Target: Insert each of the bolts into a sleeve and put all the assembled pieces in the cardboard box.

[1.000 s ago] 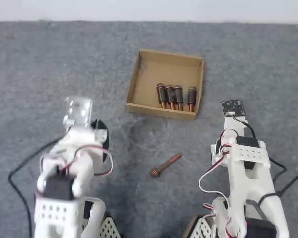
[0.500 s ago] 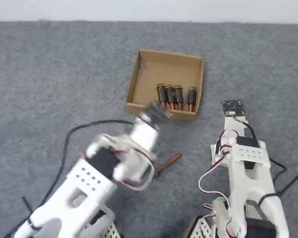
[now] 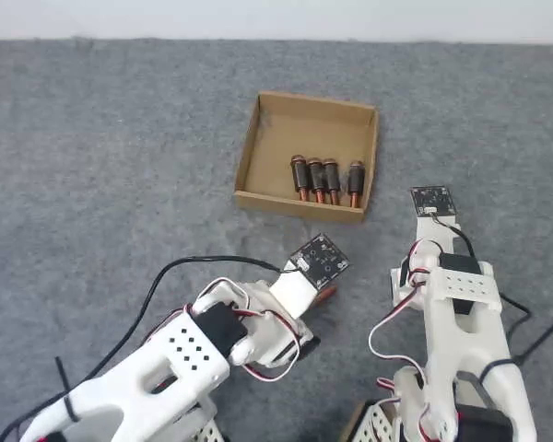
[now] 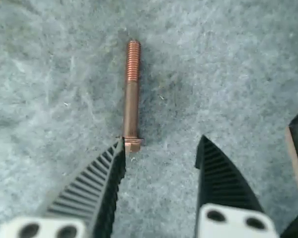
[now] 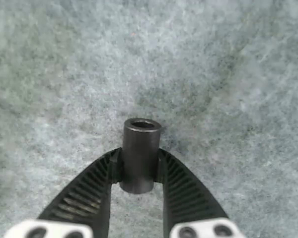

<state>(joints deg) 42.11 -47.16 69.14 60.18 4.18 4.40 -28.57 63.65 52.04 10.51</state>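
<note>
A copper bolt (image 4: pixel 131 94) lies flat on the grey carpet, its head touching one fingertip of my open left gripper (image 4: pixel 162 144). The bolt's shaft points away from the jaws, and nothing is between them. In the high view the left arm (image 3: pixel 258 322) hangs over the bolt, and only the bolt's end (image 3: pixel 325 294) shows beside it. My right gripper (image 5: pixel 140 161) is shut on a dark sleeve (image 5: pixel 140 148), held upright with its open bore facing up, just over the carpet. The cardboard box (image 3: pixel 269 115) holds several assembled pieces (image 3: pixel 326 180) in a row.
The right arm (image 3: pixel 452 295) stands at the right, below the box's right corner. A black cable (image 3: pixel 180 267) trails from the left arm across the carpet. Open carpet spreads on the left and behind the box.
The left arm swung from the table's left side to the middle and came down over the bolt. The right arm has not moved.
</note>
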